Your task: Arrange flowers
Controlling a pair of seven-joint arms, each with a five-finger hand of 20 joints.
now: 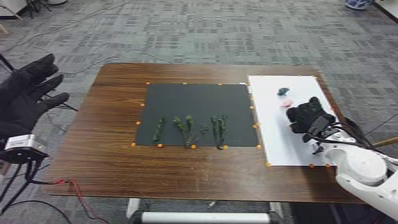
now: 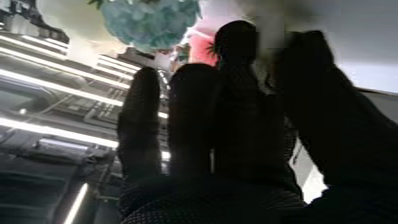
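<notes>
My right hand is over the white sheet, just nearer than a pink flower and a blue-green flower. In the right wrist view the hand has straight fingers, with the blue flower and the pink flower beyond their tips. A blurred pale shape lies near the thumb; whether it is touched I cannot tell. Several green stems lie along the near part of the black mat. My left hand is open, off the table's left side.
The brown table carries the mat and the sheet side by side, both edged with small orange markers. Red and black cables cross its near left corner. A blue-and-white pot stands on the floor far behind.
</notes>
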